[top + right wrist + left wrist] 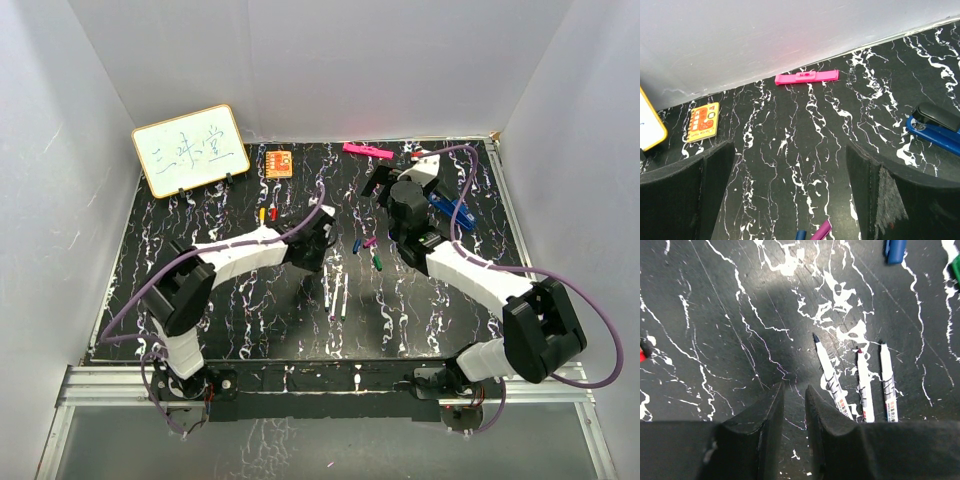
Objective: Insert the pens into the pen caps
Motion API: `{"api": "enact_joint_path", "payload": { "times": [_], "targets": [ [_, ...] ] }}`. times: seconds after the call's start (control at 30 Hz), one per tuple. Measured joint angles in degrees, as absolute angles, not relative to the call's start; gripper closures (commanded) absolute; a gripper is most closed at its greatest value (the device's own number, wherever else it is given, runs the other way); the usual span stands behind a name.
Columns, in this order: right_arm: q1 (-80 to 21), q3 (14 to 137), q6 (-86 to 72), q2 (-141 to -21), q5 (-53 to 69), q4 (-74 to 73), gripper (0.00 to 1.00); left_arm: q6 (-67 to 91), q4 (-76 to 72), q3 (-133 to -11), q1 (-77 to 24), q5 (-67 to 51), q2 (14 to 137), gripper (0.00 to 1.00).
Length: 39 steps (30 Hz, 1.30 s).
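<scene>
Three white pens (335, 288) lie side by side mid-table; they also show in the left wrist view (865, 387), tips pointing away. My left gripper (318, 242) hangs just left of them (794, 390), jaws a narrow gap apart with only table between. The yellow cap (262, 213) and red cap (273, 214) lie to its left. The blue cap (358, 244), purple cap (369, 243) and green cap (378, 261) lie right of the pens. My right gripper (383, 186) is wide open and empty (790, 160), above and beyond the purple cap (822, 231) and blue cap (800, 235).
A pink clip (366, 151) lies by the back wall, and an orange block (279, 163) to its left. A whiteboard (190, 150) stands at the back left. A blue stapler (935, 127) lies at the right, by the right arm.
</scene>
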<state>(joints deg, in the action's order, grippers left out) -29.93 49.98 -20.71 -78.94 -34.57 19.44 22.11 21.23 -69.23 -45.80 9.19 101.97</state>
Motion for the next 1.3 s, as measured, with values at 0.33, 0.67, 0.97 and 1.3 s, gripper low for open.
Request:
{"api": "enact_joint_path", "payload": {
  "times": [0.33, 0.67, 0.97, 1.3],
  "targets": [
    [-29.6, 50.0, -21.5, -79.1, -31.8, 18.9, 0.11, 23.6, 22.9, -69.4, -50.2, 8.5, 107.1, 0.62],
    [-29.5, 50.0, -21.6, -79.5, -30.0, 18.1, 0.11, 24.4, 23.5, -70.0, -51.2, 9.4, 107.4, 0.59],
    [-29.5, 50.0, -22.3, -80.5, -28.5, 18.0, 0.12, 24.4, 23.8, -71.6, -51.3, 10.5, 107.4, 0.58],
    [-29.4, 50.0, -22.6, -80.7, -27.4, 17.8, 0.12, 24.5, 22.4, -71.6, -52.0, 9.4, 107.3, 0.57]
  ]
}}
